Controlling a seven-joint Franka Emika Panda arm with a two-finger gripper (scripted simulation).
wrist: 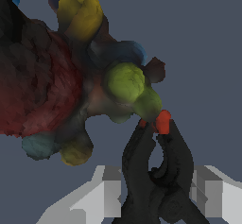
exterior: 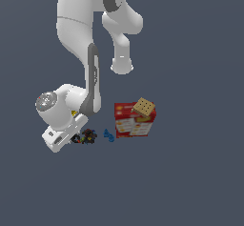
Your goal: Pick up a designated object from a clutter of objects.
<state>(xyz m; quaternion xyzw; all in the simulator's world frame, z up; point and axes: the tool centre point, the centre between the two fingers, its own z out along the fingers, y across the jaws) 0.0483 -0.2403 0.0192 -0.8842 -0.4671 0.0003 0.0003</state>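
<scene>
The designated object, a flat black item with thin prongs (wrist: pixel 137 164) and a red-orange tip (wrist: pixel 163 122), sits between my two grey fingers (wrist: pixel 106 194) in the wrist view. It fills the gap between them. My gripper (wrist: pixel 156 173) is low at the floor (exterior: pixel 73 138) and looks shut on it. In the exterior view the item is only a dark speck under my hand. The dark speckled lump (wrist: pixel 66 76) lies right beside the item's tip, with its green bump almost touching it. The lump also shows in the exterior view (exterior: pixel 88 136).
A tiny blue piece (exterior: pixel 109 135) lies to the exterior view's right of the lump. Further that way stands the red-and-white printed box (exterior: pixel 133 122) with the tan holed block (exterior: pixel 144 107) on top. The yellow cup is mostly hidden behind the arm.
</scene>
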